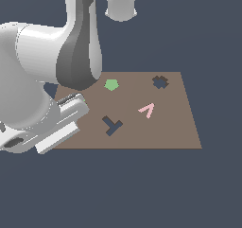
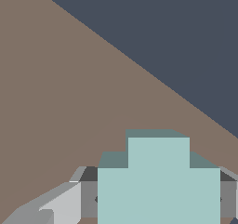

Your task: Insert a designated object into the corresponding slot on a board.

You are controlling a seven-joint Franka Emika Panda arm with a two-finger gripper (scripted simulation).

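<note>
Gripper (image 2: 158,204) closed on pale teal cross-shaped piece (image 2: 158,186) over flat brown board (image 1: 165,127); dark navy cross-shaped recess (image 1: 160,82) unfilled. No legible writing.

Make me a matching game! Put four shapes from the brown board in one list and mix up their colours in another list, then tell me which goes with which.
Shapes:
1. pentagon
2. V shape
3. T-shaped hole
4. cross piece at the pincer

Colours:
A. pale teal
B. dark navy
C. green
D. pink

Pairs: 1-C, 2-D, 3-B, 4-A
</note>
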